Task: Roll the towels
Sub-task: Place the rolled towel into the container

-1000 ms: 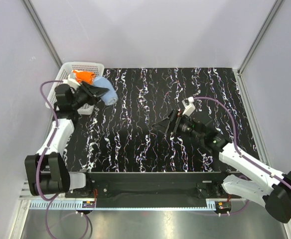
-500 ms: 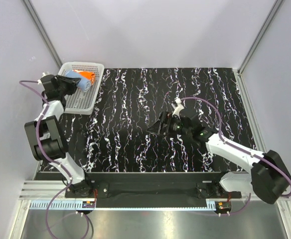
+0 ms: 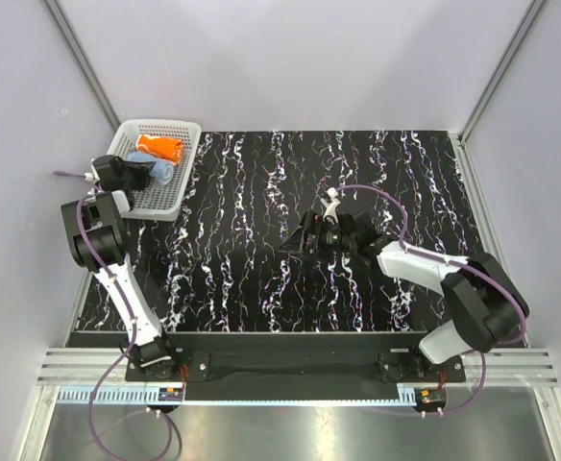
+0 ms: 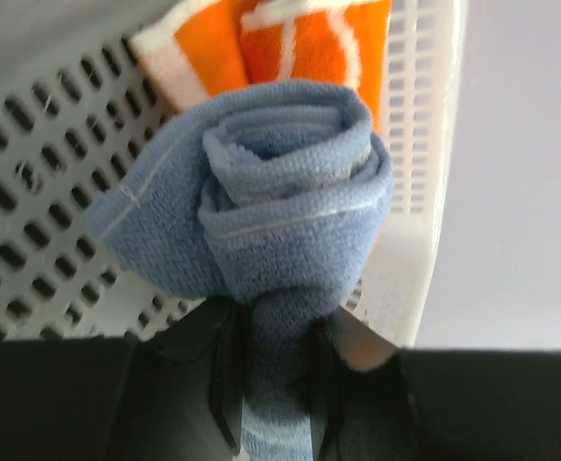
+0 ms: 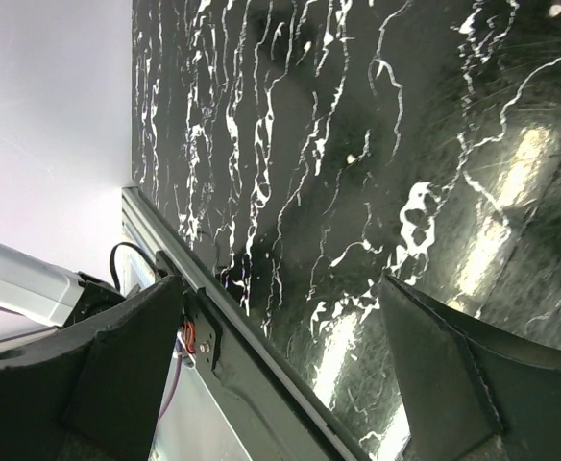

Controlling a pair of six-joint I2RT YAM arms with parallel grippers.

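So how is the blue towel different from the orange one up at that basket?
The blue towel is plain, while the orange towel carries white prints. The blue towel is pinched in the left gripper, while the orange towel lies free behind it, with no gripper touching it. Both are soft cloths, both look rolled up, and both are at the white basket.

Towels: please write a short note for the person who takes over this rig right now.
Left hand: shut on the rolled blue towel, held at the white basket.
Right hand: open, empty, above the black table.
Orange towel: rolled, lying in the basket.
Done: both towels look rolled.
Left: probably release the blue towel beside the orange one, then withdraw.
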